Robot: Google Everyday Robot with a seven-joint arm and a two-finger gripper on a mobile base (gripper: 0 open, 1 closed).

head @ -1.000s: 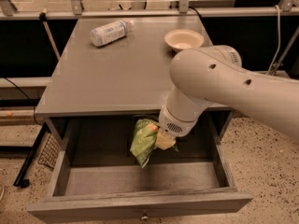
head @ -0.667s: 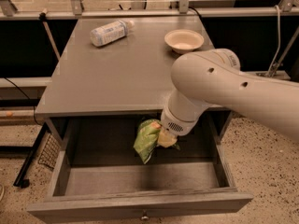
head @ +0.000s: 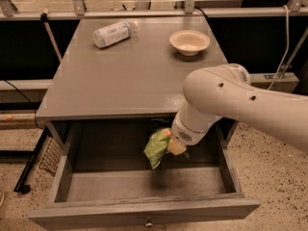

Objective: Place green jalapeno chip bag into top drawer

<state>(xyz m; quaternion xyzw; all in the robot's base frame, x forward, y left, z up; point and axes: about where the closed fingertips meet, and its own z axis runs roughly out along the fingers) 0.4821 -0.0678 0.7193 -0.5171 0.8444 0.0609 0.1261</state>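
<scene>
The green jalapeno chip bag (head: 157, 148) hangs crumpled over the inside of the open top drawer (head: 144, 211), near its middle and toward the back. My gripper (head: 171, 142) is shut on the bag's right side and holds it above the drawer floor. The white arm comes in from the right and hides the drawer's right rear part. The drawer's small round knob (head: 148, 222) shows at the bottom edge of the view.
On the grey table top (head: 130, 76), a white-labelled plastic bottle (head: 112, 33) lies at the back left. A cream bowl (head: 189, 42) sits at the back right. A metal rail runs behind the table. Speckled floor lies on both sides.
The gripper and the bag have shifted slightly to the right and down within the drawer opening. The bag stays held.
</scene>
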